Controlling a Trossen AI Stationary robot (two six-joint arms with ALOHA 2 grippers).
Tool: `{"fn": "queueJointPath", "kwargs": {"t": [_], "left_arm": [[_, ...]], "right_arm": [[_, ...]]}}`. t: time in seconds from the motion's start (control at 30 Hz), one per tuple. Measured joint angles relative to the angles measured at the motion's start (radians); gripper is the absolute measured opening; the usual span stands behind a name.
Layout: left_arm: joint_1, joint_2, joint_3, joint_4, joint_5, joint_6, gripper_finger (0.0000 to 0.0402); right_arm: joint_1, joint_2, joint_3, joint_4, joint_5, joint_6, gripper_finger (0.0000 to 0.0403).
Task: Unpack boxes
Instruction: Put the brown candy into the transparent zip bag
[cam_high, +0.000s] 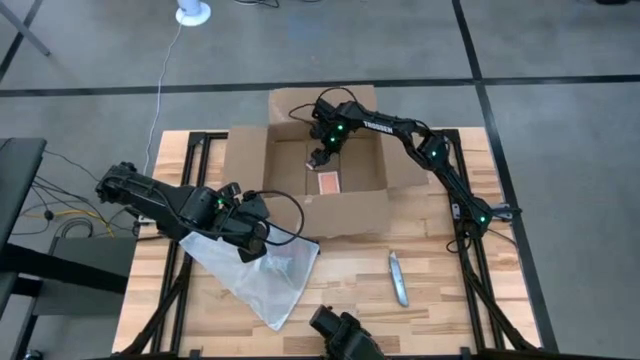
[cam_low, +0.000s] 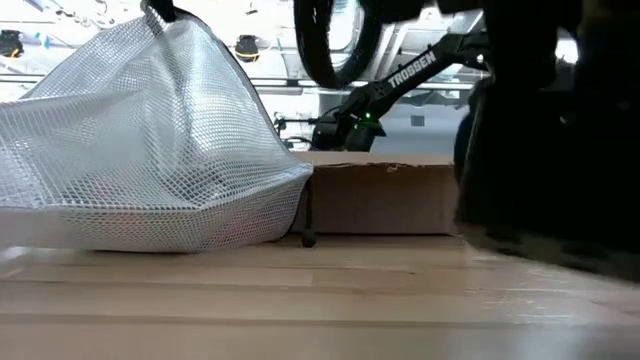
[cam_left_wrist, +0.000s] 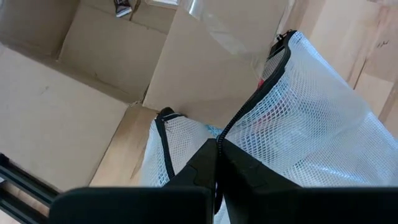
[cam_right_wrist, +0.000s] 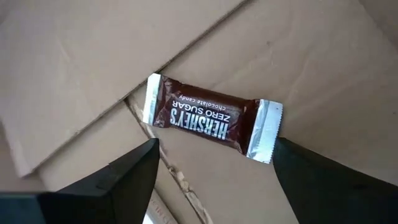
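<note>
A white mesh bag with dark trim (cam_low: 150, 150) fills the left of the low view, its base resting on the light wooden table top (cam_low: 320, 310) and its top pulled up to a peak. Just behind its right edge sits a brown corrugated cardboard box (cam_low: 385, 200), seen side-on. Beyond the box a dark robot arm lettered TROSSEN (cam_low: 400, 80) reaches down, a green light on it. A large dark blurred shape (cam_low: 550, 140), too close to identify, blocks the right side
</note>
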Motion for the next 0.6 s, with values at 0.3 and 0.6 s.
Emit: {"fn": "queueJointPath", "kwargs": {"t": [0.3,0.6], "left_arm": [[0.0,0.0,0.0,-0.002,-0.002,0.003,0.0],[0.0,0.0,0.0,-0.007,-0.002,0.002,0.0]], "right_arm": [[0.001,0.004,-0.002,0.007,-0.077,0.006,0.0189],[0.002,0.005,-0.002,0.045,-0.113,-0.003,0.0072]]}}
